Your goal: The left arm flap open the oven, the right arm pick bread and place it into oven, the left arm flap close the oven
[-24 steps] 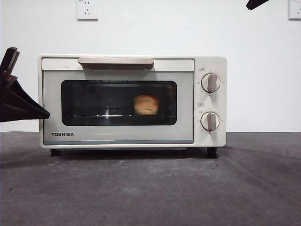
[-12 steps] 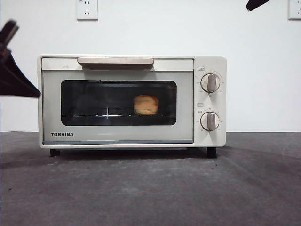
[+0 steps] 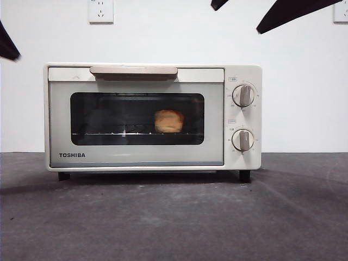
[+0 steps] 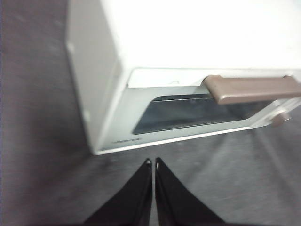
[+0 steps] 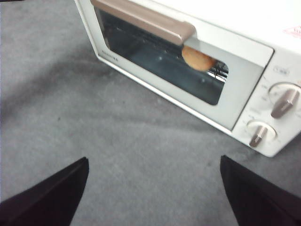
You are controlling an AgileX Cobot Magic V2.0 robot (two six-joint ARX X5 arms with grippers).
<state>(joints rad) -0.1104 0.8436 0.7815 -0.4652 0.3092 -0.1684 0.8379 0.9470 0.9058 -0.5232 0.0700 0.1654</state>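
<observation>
The cream TOSHIBA oven (image 3: 141,163) stands on the dark table with its glass door shut under the beige handle (image 3: 134,70). Behind the glass the golden bread (image 3: 169,120) rests on the wire rack; the right wrist view shows the bread (image 5: 197,57) too. My left gripper (image 4: 153,163) is shut and empty, hovering above and in front of the oven (image 4: 108,94) at its left corner. In the front view only its black tip (image 3: 7,44) shows at the left edge. My right gripper (image 5: 153,159) is open and empty, high in front of the door. Its dark fingers (image 3: 291,11) hang at the top.
Two round knobs (image 3: 243,95) sit on the oven's right panel. A white wall with sockets (image 3: 101,10) stands behind. Dark grey table surface (image 3: 174,217) stretches in front of the oven.
The left gripper has drawn up and away from the oven's left side, almost out of the front view. The right arm has come further into view along the top. Oven and bread are unmoved.
</observation>
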